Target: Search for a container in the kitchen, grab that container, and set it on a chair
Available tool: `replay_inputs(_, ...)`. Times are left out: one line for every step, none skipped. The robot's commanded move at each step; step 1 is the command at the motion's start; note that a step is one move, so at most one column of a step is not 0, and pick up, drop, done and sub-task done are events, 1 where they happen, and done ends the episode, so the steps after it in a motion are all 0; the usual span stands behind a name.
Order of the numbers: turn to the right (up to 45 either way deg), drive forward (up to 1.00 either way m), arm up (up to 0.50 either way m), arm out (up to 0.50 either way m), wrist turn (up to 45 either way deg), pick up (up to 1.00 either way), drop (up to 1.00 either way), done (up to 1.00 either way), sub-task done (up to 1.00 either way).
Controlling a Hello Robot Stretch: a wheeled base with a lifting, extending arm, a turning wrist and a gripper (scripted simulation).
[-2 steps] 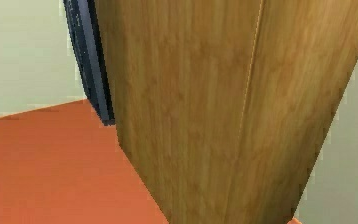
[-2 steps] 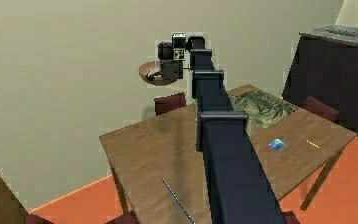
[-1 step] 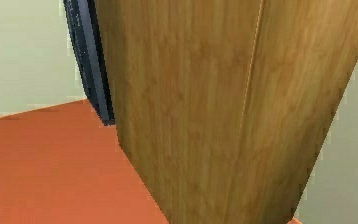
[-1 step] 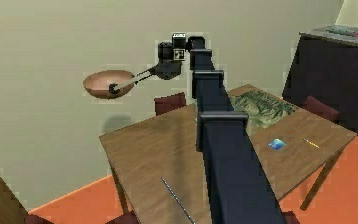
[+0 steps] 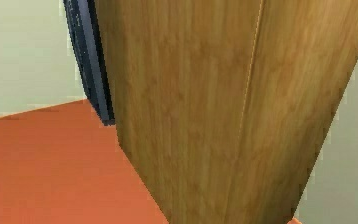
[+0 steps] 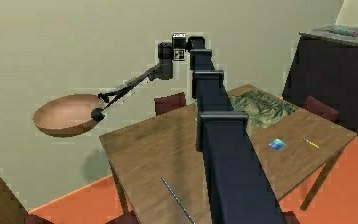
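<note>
In the forward view, a tall wooden panel (image 5: 217,110) stands close on the orange floor (image 5: 47,170), with a dark blue object (image 5: 90,60) behind it by the pale wall.

In the arm side view, the arm (image 6: 222,140) reaches over the wooden table (image 6: 147,155). The tool (image 6: 107,98) holds a shallow brown bowl (image 6: 67,115), which hangs clear beyond the table's left corner. A dark red chair (image 6: 170,102) stands at the table's far edge.

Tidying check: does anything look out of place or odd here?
Only the brown bowl: it hangs in mid-air at the claw's far end, past the corner of the table, clear of every surface. Nothing looks spilled.
</note>
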Motion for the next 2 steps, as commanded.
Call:
replay_inputs(0.0, 0.00, 0.00, 0.00, -30.0, 0.00, 0.00, 0.00, 0.00)
replay_inputs(0.0, 0.00, 0.00, -0.44, 0.0, 0.00, 0.00, 0.00, 0.00)
